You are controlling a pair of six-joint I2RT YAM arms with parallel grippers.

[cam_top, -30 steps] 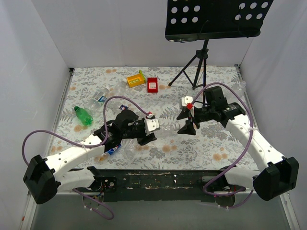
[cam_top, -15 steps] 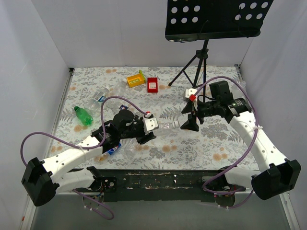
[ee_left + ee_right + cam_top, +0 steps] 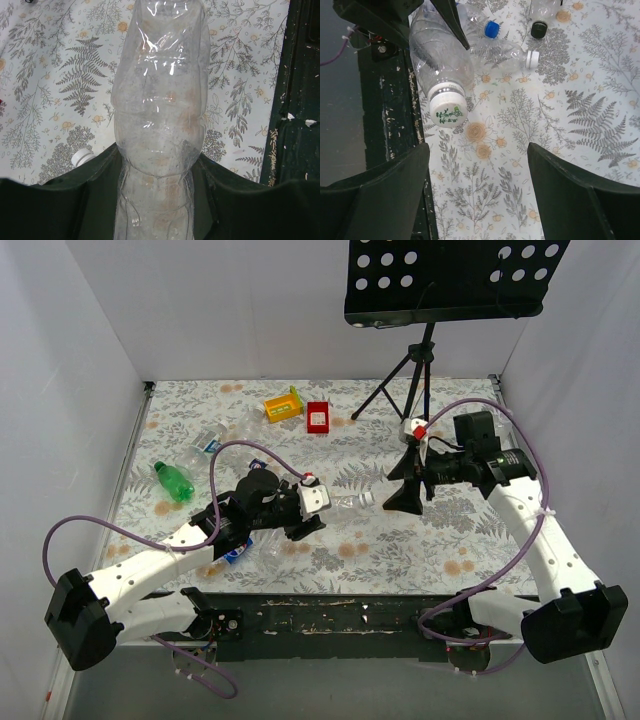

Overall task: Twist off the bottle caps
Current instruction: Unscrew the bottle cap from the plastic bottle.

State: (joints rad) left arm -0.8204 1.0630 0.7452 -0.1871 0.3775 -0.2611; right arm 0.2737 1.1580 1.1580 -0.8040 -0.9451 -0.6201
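My left gripper (image 3: 300, 512) is shut on a clear plastic bottle (image 3: 340, 504), held level above the table with its neck pointing right. In the left wrist view the bottle (image 3: 160, 100) fills the middle, pinched between my dark fingers (image 3: 65, 200). Its white cap (image 3: 448, 110), printed in green, is still on the neck and faces the right wrist camera. My right gripper (image 3: 398, 483) hangs a short way right of that cap, apart from it. It is open, its fingers (image 3: 375, 195) wide apart with only tablecloth between them.
Other bottles lie under the left arm, with a blue cap (image 3: 491, 29), a white cap (image 3: 532, 58) and a dark cap (image 3: 538, 30). A green bottle (image 3: 173, 481) lies at the left. A yellow tray (image 3: 283, 405), a red tray (image 3: 318, 417) and a tripod stand (image 3: 410, 380) are at the back.
My right gripper has opened wider and drawn back to the right, away from the held bottle's cap. The left arm and its bottle have stayed put.
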